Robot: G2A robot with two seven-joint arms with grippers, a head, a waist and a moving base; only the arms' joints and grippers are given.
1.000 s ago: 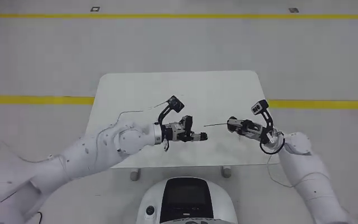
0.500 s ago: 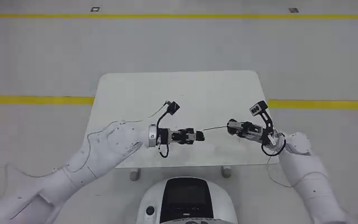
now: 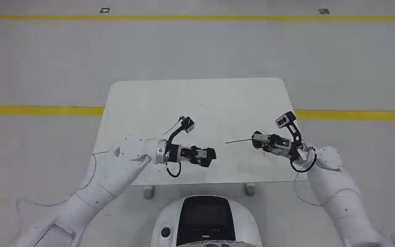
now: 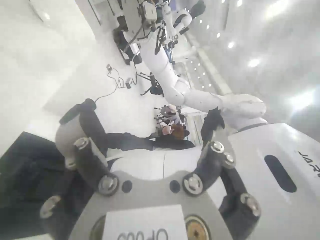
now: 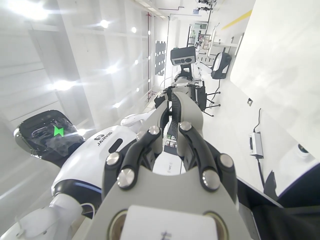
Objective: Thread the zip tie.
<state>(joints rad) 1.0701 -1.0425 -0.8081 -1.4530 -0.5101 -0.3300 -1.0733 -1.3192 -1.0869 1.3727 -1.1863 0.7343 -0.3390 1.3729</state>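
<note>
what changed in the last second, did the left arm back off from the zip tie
Yes. The left gripper, open and empty, drew back toward the robot's body, so a gap has opened between it and the free tip of the zip tie. Half a second ago it was almost at that tip. The right gripper stayed put, shut on the zip tie above the table.

A white rectangular counter with rounded corners [image 3: 216, 99] stands on a pale grey floor [image 3: 185, 55] crossed by two yellow stripes [image 3: 49, 110].
</note>
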